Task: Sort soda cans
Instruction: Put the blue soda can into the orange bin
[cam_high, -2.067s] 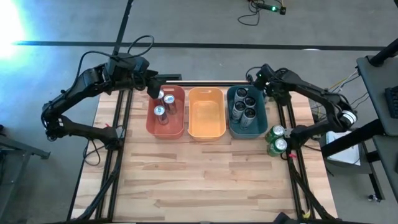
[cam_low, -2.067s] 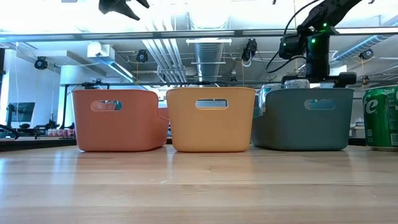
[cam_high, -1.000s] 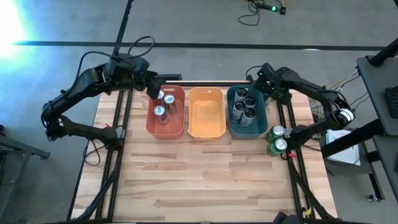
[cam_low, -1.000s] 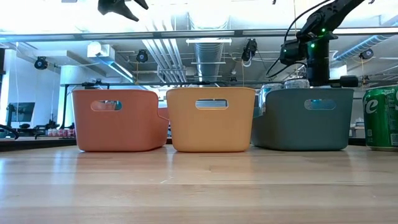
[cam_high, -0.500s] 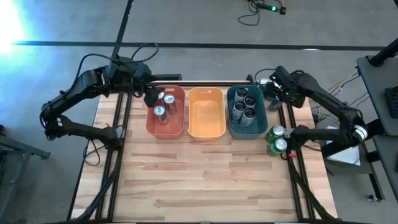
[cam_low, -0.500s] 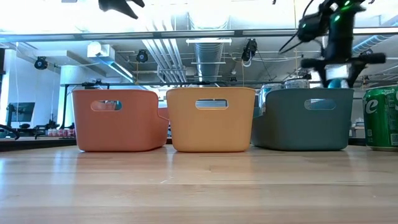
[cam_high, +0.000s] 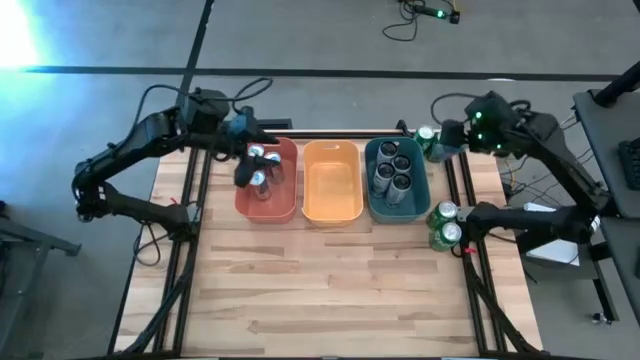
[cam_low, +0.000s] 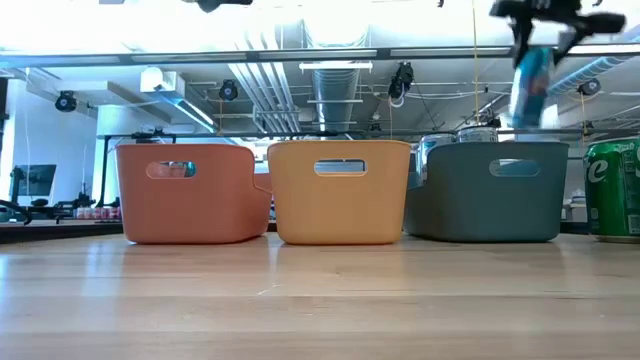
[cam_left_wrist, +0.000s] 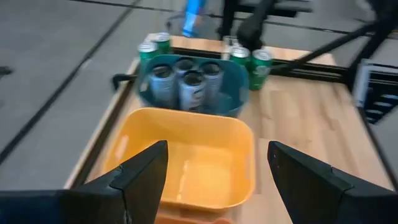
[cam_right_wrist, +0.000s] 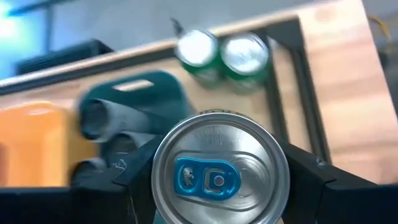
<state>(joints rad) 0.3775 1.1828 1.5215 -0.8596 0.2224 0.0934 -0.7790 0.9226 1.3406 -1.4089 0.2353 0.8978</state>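
My right gripper (cam_high: 452, 135) is raised beyond the far right corner of the teal bin (cam_high: 425, 196), shut on a blue soda can (cam_low: 530, 85) with a silver top (cam_right_wrist: 217, 171). The teal bin holds several dark grey cans (cam_high: 392, 170). Green cans stand on the table: by the bin's far right corner (cam_high: 427, 140) and at its near right (cam_high: 443, 225). My left gripper (cam_left_wrist: 217, 186) is open with nothing between its fingers, above the left side of the red bin (cam_high: 285, 205), which holds silver-topped cans (cam_high: 258, 180). The orange bin (cam_high: 331, 205) stands between the two. My right gripper pinches the blue can between its two fingers (cam_right_wrist: 311, 180), one on each side of the can's wall just below the top rim (cam_right_wrist: 281, 163). The fingers come from above, pointing down. The can hangs below them, nearly upright and lifted clear above the teal bin's rim.
The three bins stand in a row at the table's far middle. Black rails (cam_high: 190, 250) run along the table's left and right sides. The near half of the wooden top (cam_high: 330, 290) is bare.
My right gripper has risen from behind the teal bin's far right corner and gone toward the right edge, carrying the blue can up clear of the table. My left gripper has moved toward the near edge, over the red bin's left side.
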